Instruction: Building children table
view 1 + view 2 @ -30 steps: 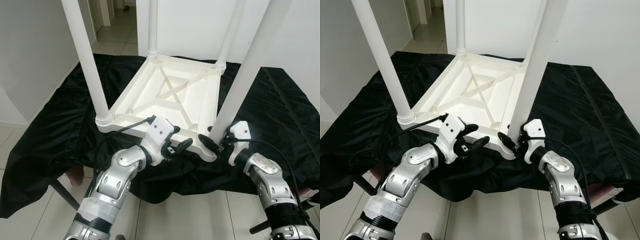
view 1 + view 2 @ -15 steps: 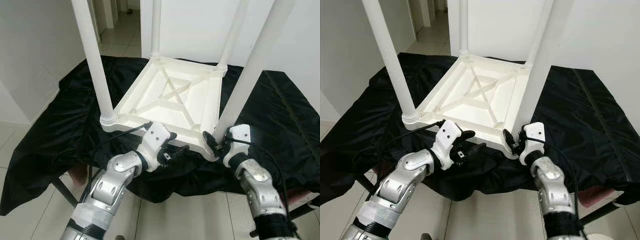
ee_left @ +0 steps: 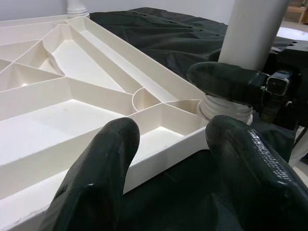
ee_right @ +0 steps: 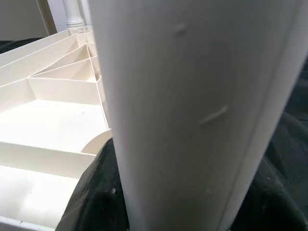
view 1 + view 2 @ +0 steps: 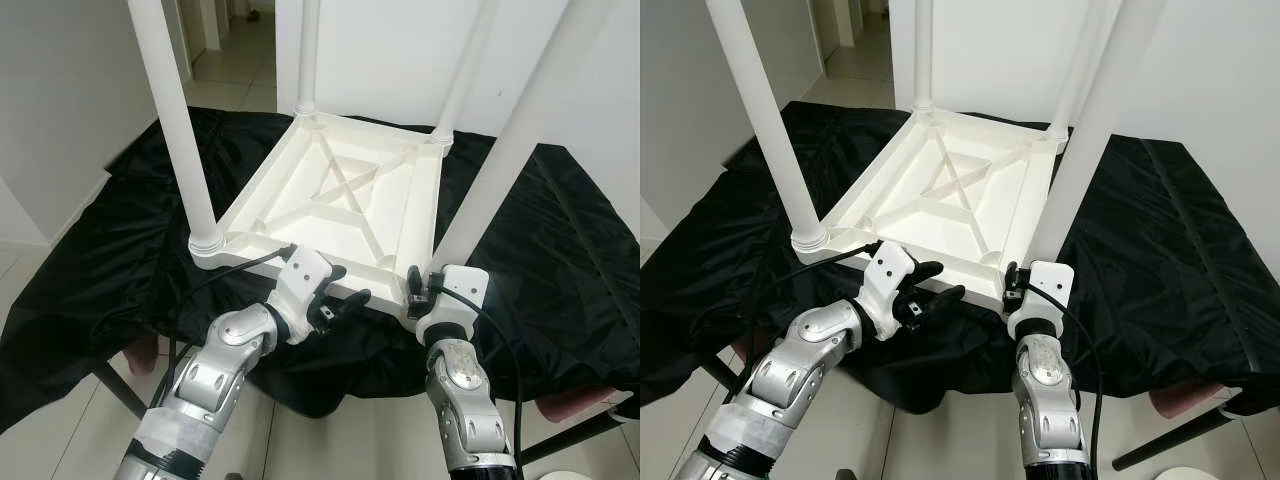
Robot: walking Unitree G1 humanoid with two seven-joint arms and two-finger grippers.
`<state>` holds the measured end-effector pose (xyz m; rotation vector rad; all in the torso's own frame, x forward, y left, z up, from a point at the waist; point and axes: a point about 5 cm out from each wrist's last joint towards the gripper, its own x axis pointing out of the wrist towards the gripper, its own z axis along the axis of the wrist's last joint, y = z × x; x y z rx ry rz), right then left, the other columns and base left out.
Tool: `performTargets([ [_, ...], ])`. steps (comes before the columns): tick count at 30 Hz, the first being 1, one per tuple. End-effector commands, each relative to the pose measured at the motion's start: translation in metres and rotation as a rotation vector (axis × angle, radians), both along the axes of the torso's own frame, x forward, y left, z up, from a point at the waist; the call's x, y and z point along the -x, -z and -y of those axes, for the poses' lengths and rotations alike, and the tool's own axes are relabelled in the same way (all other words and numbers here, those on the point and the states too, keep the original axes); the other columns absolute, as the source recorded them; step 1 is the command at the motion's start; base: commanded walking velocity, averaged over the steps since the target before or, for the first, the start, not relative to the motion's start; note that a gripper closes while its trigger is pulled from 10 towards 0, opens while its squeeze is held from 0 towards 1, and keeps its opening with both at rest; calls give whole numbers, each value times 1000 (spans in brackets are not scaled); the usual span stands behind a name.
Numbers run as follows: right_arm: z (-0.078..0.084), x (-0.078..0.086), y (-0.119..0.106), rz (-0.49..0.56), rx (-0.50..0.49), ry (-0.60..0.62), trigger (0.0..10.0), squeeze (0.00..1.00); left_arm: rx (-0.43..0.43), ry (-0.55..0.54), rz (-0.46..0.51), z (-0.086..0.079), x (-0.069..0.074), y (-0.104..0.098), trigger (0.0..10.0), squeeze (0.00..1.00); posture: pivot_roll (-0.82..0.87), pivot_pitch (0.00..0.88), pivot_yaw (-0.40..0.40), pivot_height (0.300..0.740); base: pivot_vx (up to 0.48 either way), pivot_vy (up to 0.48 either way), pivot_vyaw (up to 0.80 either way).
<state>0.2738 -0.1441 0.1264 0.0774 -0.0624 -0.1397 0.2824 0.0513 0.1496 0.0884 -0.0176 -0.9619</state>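
A white children's table (image 5: 340, 195) lies upside down on a black cloth (image 5: 110, 250), its legs pointing up. My left gripper (image 5: 338, 290) hovers at the near rim (image 3: 159, 144) of the tabletop, open, with its two black fingers (image 3: 101, 178) spread just short of the rim. My right gripper (image 5: 418, 292) sits at the foot of the near right leg (image 5: 500, 170), where the leg meets the corner. The leg (image 4: 192, 96) presses against a black finger (image 4: 96, 192) in the right wrist view. Across the leg's base collar lies the right gripper's other finger (image 3: 226, 79).
The near left leg (image 5: 175, 120) rises beside my left arm. The cloth hangs over the support's front edge, above tiled floor (image 5: 330, 440). White walls stand close on both sides, with a doorway (image 5: 215, 40) at the back left. A black cable (image 5: 245, 265) loops from my left wrist.
My right gripper has swung from beside the near right leg to straight in front of its base and closed in on it. The left gripper stays at the near rim. The camera shifted slightly.
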Motion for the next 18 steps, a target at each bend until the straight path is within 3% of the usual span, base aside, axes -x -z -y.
performTargets([
  [1,-11,3,6,-35,-70,-4,10000,0,1,81,-7,4,4,0,10000,0,-35,3,-23,740,0,0,0],
  [11,-6,1,-3,-9,-45,-17,10000,0,0,85,12,5,-1,-7,10000,0,-32,36,-18,740,0,0,0],
  [12,-3,0,-7,4,-45,-26,10000,992,3,79,13,4,-3,-9,10000,0,-37,46,-17,740,0,0,0],
  [18,1,0,-15,49,7,-98,10000,1000,4,78,18,3,-4,-10,10000,0,-47,44,-11,740,0,0,0],
])
